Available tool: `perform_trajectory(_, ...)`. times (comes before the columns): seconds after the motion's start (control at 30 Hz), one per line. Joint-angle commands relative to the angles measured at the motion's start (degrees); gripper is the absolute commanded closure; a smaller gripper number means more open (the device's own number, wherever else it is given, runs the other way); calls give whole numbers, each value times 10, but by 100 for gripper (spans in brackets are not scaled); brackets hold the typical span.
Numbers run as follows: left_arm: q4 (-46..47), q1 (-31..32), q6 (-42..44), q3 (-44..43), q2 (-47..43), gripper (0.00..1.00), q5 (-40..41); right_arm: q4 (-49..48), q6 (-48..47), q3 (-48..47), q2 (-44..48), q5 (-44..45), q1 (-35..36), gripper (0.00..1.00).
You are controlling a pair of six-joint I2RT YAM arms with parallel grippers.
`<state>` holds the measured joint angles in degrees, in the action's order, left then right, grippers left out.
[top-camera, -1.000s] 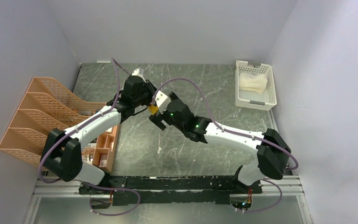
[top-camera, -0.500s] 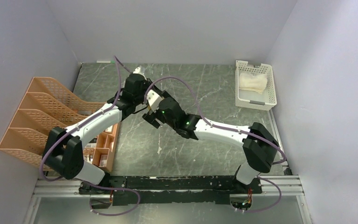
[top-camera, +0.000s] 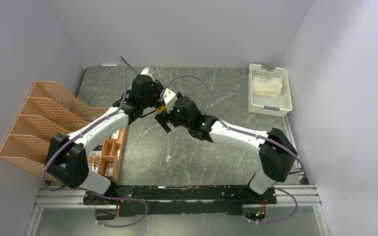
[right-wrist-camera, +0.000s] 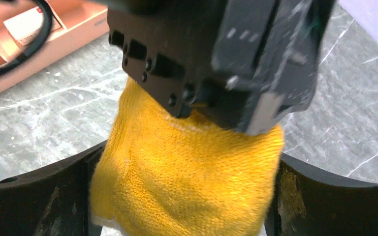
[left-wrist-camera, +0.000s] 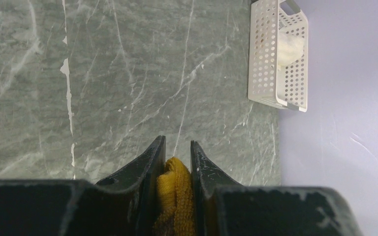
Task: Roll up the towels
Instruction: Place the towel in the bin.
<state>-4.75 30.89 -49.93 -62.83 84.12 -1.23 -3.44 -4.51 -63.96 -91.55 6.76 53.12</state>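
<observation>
Grips mustard-yellow knit cloth towel (right-wrist-camera: 187, 182) in left tool (left-wrist-camera: 177, 145) over bench (top-camera: 192, 157), toward 11 o'clock; brackets it with wide-open right tool (right-wrist-camera: 187, 196).

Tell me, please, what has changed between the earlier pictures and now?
The right arm folded leftward, and the right gripper edged closer to the left gripper. Its open jaws now stand on either side of the yellow towel. The left gripper stays shut on that towel, and the cream towel stays in the white basket.
</observation>
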Motion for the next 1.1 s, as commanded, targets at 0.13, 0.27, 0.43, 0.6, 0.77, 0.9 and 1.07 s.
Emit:
perform_trajectory(0.13,-29,0,8,-64,4,93,-4,-5,17,2,-20,83,7,22)
perform_trajectory(0.27,-26,0,6,-66,11,93,-10,-15,12,0,-31,117,9,42)
perform_trajectory(0.43,-17,0,0,-58,23,93,-19,-27,6,-11,-41,125,10,81)
perform_trajectory(0.6,-11,-2,-2,-59,25,93,-23,-29,-1,-22,-53,119,10,100)
perform_trajectory(0.77,12,-66,12,-50,-5,51,-81,-41,5,18,-22,90,-12,100)
perform_trajectory(0.9,31,-162,23,-51,-39,1,-161,-40,24,62,35,44,-61,100)
perform_trajectory(1.07,-46,-208,58,-87,-30,0,-195,-25,65,103,100,-31,-172,100)
